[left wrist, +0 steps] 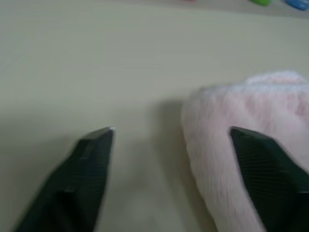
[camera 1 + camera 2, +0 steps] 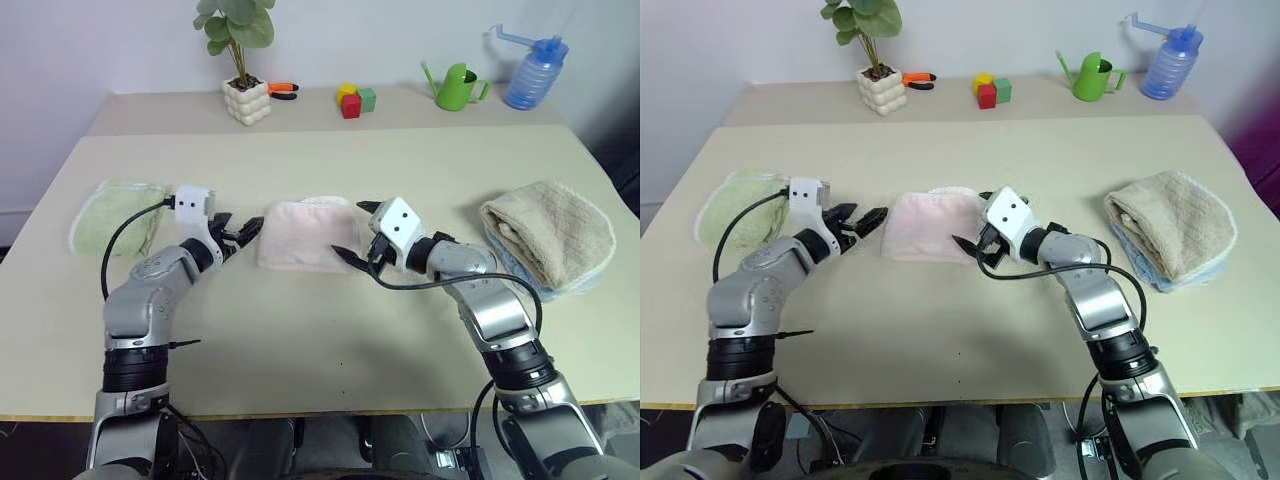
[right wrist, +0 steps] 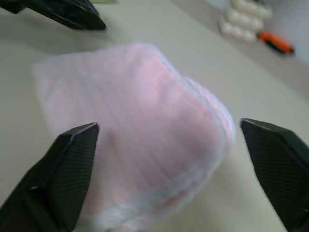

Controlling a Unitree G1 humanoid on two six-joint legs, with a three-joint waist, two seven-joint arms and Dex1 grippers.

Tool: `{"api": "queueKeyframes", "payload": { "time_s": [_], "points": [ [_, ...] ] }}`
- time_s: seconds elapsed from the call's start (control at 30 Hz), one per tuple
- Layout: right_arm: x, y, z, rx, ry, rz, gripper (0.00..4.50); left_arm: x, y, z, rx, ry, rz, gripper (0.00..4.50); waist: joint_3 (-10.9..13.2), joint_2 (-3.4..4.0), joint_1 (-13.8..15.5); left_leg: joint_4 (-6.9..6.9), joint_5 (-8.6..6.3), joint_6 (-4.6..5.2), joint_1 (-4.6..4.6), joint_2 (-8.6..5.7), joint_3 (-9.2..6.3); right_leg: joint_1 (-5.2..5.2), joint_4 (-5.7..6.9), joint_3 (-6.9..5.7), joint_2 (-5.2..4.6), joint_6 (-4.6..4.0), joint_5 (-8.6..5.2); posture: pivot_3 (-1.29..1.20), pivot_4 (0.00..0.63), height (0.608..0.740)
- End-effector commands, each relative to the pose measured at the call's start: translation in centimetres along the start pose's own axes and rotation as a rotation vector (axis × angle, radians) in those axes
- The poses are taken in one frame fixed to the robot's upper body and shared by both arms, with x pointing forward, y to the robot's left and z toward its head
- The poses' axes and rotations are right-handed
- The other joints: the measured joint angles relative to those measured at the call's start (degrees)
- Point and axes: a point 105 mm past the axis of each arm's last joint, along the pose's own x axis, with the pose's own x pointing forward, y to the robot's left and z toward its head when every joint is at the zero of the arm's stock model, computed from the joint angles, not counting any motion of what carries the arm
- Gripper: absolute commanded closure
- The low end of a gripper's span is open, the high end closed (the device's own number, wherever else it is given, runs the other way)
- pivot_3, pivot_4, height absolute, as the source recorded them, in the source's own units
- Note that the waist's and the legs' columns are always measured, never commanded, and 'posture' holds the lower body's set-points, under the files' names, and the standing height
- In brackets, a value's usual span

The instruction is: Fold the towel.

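Pink terry cloth sits in a compact folded bundle at the middle of the table [image 2: 330, 330]: the towel [image 2: 305, 234] lies between the two arms, and neither holds it. The left pincer [image 2: 243, 232] has its fingers apart just beside the towel's left edge, one finger over that edge in the wrist view. The right pincer [image 2: 358, 230] is spread wide at the towel's right edge, gripping nothing.

Judging by the tidy bundle, the fold looks done or nearly so, and the step in hand is carrying the bundle off to the left. To do that well, the left pincer should close on the bundle while the right draws straight back and slightly up, fingers kept apart, so no tip snags the pile and drags a layer open. If a final press is wanted, it should come flat from above.

A green towel [image 2: 115, 222] lies to the left, near the left arm's elbow, and a beige towel [image 2: 548, 232] is stacked at the right. A potted plant [image 2: 243, 60], toy blocks [image 2: 354, 99], a green watering can [image 2: 458, 87] and a blue bottle [image 2: 535, 72] stand well back. Nothing crowds the retreat.
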Motion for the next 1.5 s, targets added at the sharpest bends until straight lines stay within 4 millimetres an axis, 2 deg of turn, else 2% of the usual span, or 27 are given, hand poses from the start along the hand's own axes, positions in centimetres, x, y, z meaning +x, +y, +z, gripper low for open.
{"api": "queueKeyframes", "payload": {
  "time_s": [0.03, 0.2, 0.27, 0.3, 0.37, 0.4, 0.6, 0.7, 0.8, 0.87, 1.0, 1.1, 1.17, 1.23, 1.3, 1.43, 1.5],
  "points": [
    [-0.4, 1.2, 2.3, -0.09, -0.096, 0.055, 0.0, -0.4, -2.3, 0.5, -0.212, -0.012, -0.137, 0.05, 0.0, -0.01, 0.2, 0.01, 0.0, 0.0, 0.0, 0.0, -0.01, 0.01, 0.01, 0.0, 0.0, 0.0, 0.0, 0.0, 0.15, 0.732],
    [-0.5, 2.6, 2.4, -0.11, -0.112, 0.114, 0.0, 0.3, -3.5, -2.5, -0.254, 0.136, -0.159, 0.05, 0.0, -0.04, 0.2, 0.04, 0.01, -0.01, 0.01, 0.0, -0.02, 0.04, 0.01, -0.01, -0.01, 0.0, 0.0, 0.0, 0.15, 0.732],
    [-0.5, 2.8, 2.2, -0.111, -0.106, 0.12, 0.0, 0.6, -4.2, -2.9, -0.262, 0.153, -0.184, 0.05, 0.0, -0.03, 0.2, 0.03, 0.01, -0.02, 0.03, 0.0, -0.01, 0.04, 0.01, -0.01, -0.01, 0.0, 0.0, 0.0, 0.15, 0.732],
    [-0.6, 2.9, 2.1, -0.115, -0.099, 0.122, 0.0, 0.8, -4.7, -2.8, -0.272, 0.146, -0.208, 0.28, 0.0, -0.03, 0.4, 0.03, 0.01, -0.02, 0.03, 0.0, -0.01, 0.05, 0.01, -0.01, -0.01, 0.0, 0.0, 0.0, 0.15, 0.732],
    [-0.6, 3.0, 1.8, -0.121, -0.09, 0.124, 0.0, 1.0, -5.9, -2.5, -0.278, 0.139, -0.259, 0.85, 0.0, -0.04, 0.7, 0.04, 0.01, -0.02, 0.03, -0.02, -0.01, 0.07, -0.01, -0.01, -0.04, 0.0, 0.0, 0.0, 0.15, 0.732],
    [-0.6, 3.0, 1.7, -0.123, -0.088, 0.125, 0.0, 1.1, -6.3, -2.5, -0.277, 0.139, -0.273, 1.29, 0.0, -0.04, 0.7, 0.05, 0.01, -0.02, 0.02, -0.04, -0.01, 0.08, -0.02, -0.01, -0.05, 0.0, 0.0, 0.0, 0.15, 0.732],
    [-0.6, 2.6, 2.0, -0.128, -0.094, 0.103, 0.0, 2.0, -7.2, -3.0, -0.283, 0.154, -0.292, 4.36, 0.0, -0.04, 0.5, 0.04, 0.01, -0.03, 0.03, -0.02, -0.02, 0.07, -0.01, -0.01, -0.03, 0.0, 0.0, 0.0, 0.15, 0.732],
    [-0.7, 2.4, 2.2, -0.133, -0.1, 0.094, 0.0, 2.3, -6.9, -1.5, -0.285, 0.066, -0.284, 4.44, 0.0, -0.04, 0.5, 0.04, 0.01, -0.03, 0.03, -0.02, -0.02, 0.07, -0.02, -0.01, -0.03, 0.0, 0.0, 0.0, 0.15, 0.732],
    [-0.7, 2.3, 2.3, -0.135, -0.101, 0.087, 0.0, 2.4, -5.8, 1.2, -0.287, -0.089, -0.241, 4.44, 0.0, -0.04, 0.6, 0.04, 0.02, -0.03, 0.03, -0.02, -0.02, 0.07, -0.02, -0.01, -0.03, 0.0, 0.0, 0.0, 0.15, 0.732],
    [-0.8, 2.2, 2.3, -0.139, -0.101, 0.084, 0.0, 2.1, -4.6, 3.7, -0.278, -0.211, -0.199, 4.44, 0.0, -0.04, 0.6, 0.05, 0.02, -0.04, 0.02, -0.02, -0.02, 0.07, -0.02, -0.01, -0.04, 0.0, 0.0, 0.0, 0.15, 0.732],
    [-0.7, 2.0, 2.3, -0.144, -0.103, 0.081, 0.0, 0.2, 0.8, 10.4, -0.246, -0.511, 0.051, 4.44, 0.0, -0.05, 0.5, 0.05, 0.02, -0.04, 0.02, -0.02, -0.01, 0.07, -0.03, -0.01, -0.03, -0.01, 0.0, 0.0, 0.15, 0.732],
    [-0.7, 2.1, 2.3, -0.145, -0.103, 0.082, 0.0, -2.7, 5.3, 13.2, -0.26, -0.679, 0.269, 4.44, 0.0, -0.05, 0.2, 0.0, 0.02, -0.05, 0.02, 0.0, 0.01, 0.03, -0.04, 0.0, -0.01, -0.01, 0.0, 0.0, 0.15, 0.732],
    [-0.7, 2.2, 2.2, -0.143, -0.103, 0.083, 0.0, -5.2, 8.7, 13.5, -0.282, -0.755, 0.447, 4.44, 0.0, -0.05, 0.1, -0.02, 0.02, -0.05, 0.02, 0.0, 0.01, 0.03, -0.06, 0.01, -0.02, 0.0, 0.0, 0.0, 0.15, 0.732],
    [-0.7, 2.4, 2.1, -0.138, -0.104, 0.086, 0.0, -6.9, 10.7, 12.6, -0.351, -0.796, 0.543, 4.44, 0.0, -0.05, 0.2, -0.02, 0.02, -0.04, 0.02, -0.01, 0.0, 0.02, -0.06, 0.01, -0.02, 0.0, 0.0, 0.0, 0.15, 0.732],
    [-0.6, 2.5, 2.1, -0.133, -0.104, 0.09, 0.0, -7.4, 11.5, 11.2, -0.372, -0.772, 0.588, 4.44, 0.0, -0.06, 0.5, 0.0, 0.02, -0.04, 0.02, -0.02, 0.0, 0.03, -0.06, 0.01, -0.04, 0.0, 0.01, 0.0, 0.15, 0.732],
    [-0.6, 2.7, 2.0, -0.131, -0.106, 0.102, 0.0, -6.8, 11.8, 7.0, -0.4, -0.62, 0.635, 4.44, 0.0, -0.16, 0.8, 0.08, 0.01, -0.03, 0.01, -0.07, -0.07, 0.12, -0.06, -0.04, -0.07, 0.01, 0.01, 0.0, 0.15, 0.732],
    [-0.6, 2.7, 1.9, -0.132, -0.103, 0.103, 0.0, -7.7, 12.2, 5.4, -0.51, -0.64, 0.692, 4.44, 0.0, -0.18, 0.8, 0.09, 0.0, -0.02, 0.02, -0.08, -0.07, 0.13, -0.07, -0.04, -0.08, 0.03, 0.02, 0.0, 0.15, 0.732]
  ]
}}
